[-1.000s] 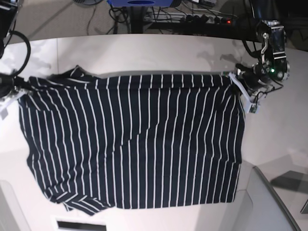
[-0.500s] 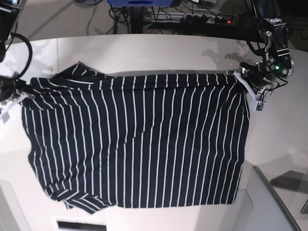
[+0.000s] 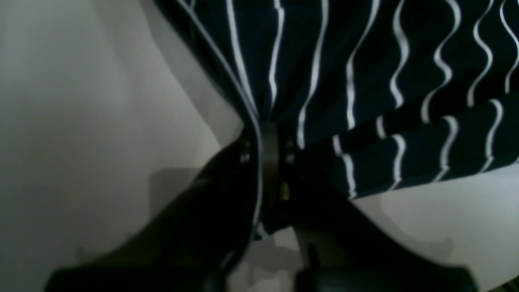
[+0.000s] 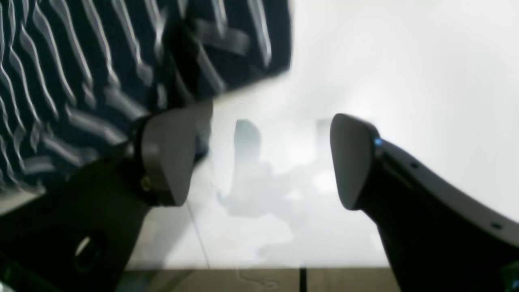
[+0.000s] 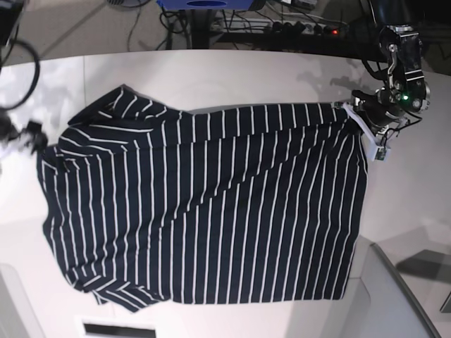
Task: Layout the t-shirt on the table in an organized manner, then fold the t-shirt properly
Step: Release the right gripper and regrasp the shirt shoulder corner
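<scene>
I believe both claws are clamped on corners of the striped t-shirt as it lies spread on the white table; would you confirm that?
Not quite. Only the left claw is clamped on the t-shirt. The right wrist view shows the right claw open, with only bare table between its fingers. The shirt does lie spread on the white table.

My right gripper (image 4: 259, 162) has let go of the t-shirt (image 5: 204, 204) (fingers now spread wide over bare table (image 4: 385, 61)). The freed shoulder has slackened and slid inward from the table's edge, and the sleeve near the far edge now lies fanned out.
</scene>
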